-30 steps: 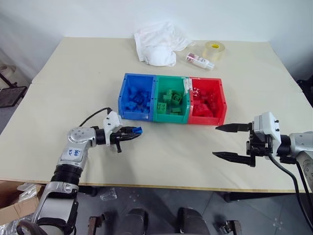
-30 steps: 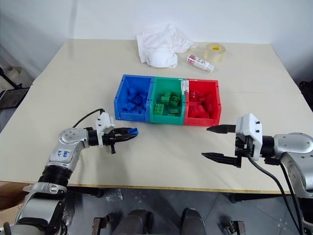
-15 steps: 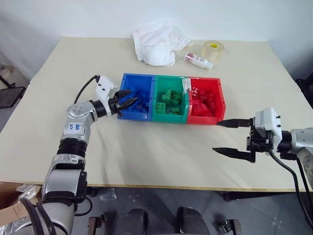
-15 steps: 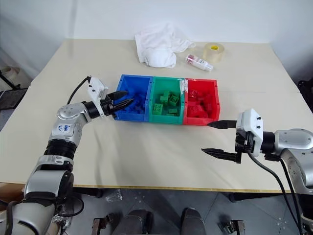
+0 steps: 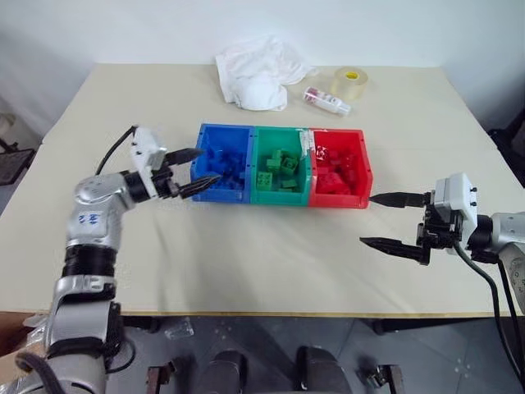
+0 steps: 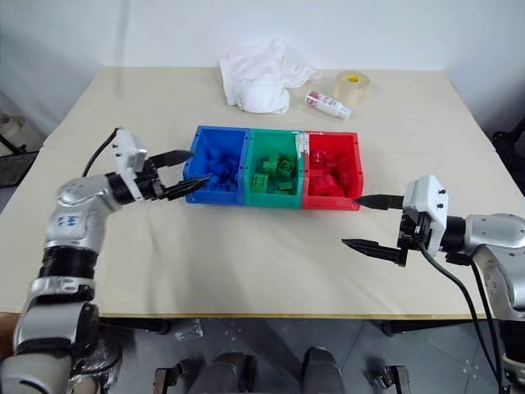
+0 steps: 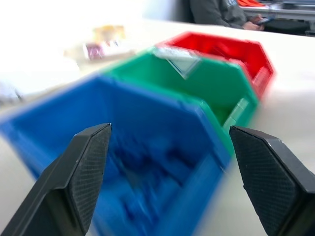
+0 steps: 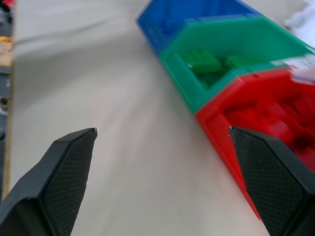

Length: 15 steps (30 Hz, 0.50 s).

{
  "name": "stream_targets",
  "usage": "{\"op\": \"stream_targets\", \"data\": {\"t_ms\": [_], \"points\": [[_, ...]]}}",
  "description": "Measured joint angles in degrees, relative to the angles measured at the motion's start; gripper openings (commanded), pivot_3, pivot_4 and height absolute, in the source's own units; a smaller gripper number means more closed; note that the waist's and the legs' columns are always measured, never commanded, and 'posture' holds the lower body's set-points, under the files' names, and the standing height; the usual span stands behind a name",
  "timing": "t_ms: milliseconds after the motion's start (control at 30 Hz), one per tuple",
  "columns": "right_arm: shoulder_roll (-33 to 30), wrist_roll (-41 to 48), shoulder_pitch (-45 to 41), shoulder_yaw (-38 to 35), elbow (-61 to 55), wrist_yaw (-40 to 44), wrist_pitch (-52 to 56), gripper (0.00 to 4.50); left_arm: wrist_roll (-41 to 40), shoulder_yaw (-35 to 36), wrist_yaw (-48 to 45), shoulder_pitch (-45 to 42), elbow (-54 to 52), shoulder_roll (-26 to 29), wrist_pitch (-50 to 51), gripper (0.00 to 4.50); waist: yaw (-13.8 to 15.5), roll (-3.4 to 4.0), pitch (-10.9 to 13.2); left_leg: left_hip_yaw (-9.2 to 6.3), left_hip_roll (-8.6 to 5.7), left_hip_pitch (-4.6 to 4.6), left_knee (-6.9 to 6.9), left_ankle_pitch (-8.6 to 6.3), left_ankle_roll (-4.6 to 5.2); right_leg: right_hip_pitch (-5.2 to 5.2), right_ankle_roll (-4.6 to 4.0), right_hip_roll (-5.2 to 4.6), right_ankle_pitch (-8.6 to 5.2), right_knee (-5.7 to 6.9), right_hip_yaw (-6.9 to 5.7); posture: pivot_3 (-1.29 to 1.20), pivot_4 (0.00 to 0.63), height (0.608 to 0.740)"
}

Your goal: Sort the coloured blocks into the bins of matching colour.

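**Over the surface's middle: three filled bins, two empty hands**

Near the middle of the cream surface point(image 5: 246, 254) sit the three joined bins in one row: the blue bin point(image 5: 220, 162) toward the left edge, the green bin point(image 5: 280, 164) in the centre, and the red bin point(image 5: 339, 167) toward the right edge. Each holds a loose heap of bricks of its own colour: blue blocks point(image 5: 225, 164), green blocks point(image 5: 279, 167) and red blocks point(image 5: 335, 174). The heaps are too jumbled to count.

The left hand point(image 5: 192, 170) hangs just beside the blue bin's outer wall, on the side facing the surface's left edge. Its two black fingers point(image 7: 83, 172) stand well apart, with nothing between them, and their tips point toward the bin's rim; whether a tip touches the wall cannot be told.

The right hand point(image 5: 392, 220) hovers above bare surface near the front right, past the red bin's corner. Its fingers point(image 8: 69, 172) are spread wide and hold nothing, with the upper tip reaching toward the red bin's corner.

Along the back edge lie one crumpled white cloth point(image 5: 258, 70), one small bottle point(image 5: 326, 100) on its side with a pinkish label too small to read, and one roll of clear tape point(image 5: 350, 82) toward the back right corner.

A white sticker on the left arm bears blue handwriting that cannot be made out.
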Motion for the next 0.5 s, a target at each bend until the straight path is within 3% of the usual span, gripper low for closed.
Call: {"op": "stream_targets", "data": {"t_ms": [200, 500], "points": [[-1.54, -2.21, -3.79, 0.28, 8.34, 3.49, -3.02, 4.5, -3.26, 4.45, -5.14, 10.76, -5.34, 6.26, 1.19, 4.07, 0.31, 0.0, 0.0, -0.03, -0.03, -0.02, 0.04, 0.0, 0.0, 0.04, -0.02, -0.03, -0.01, -0.09, 0.03, 0.0, 0.15, 0.74], [-2.73, -6.56, -7.79, 0.94, 20.09, 8.11, -7.4, 4.5, -4.06, 9.18, -6.48, 14.05, -2.45, 8.87, -2.27, 4.07, 0.04, 0.01, 0.0, -0.04, -0.02, -0.01, 0.0, 0.0, 0.01, 0.04, -0.01, -0.02, -0.01, -0.12, 0.01, 0.0, 0.15, 0.74]]}}
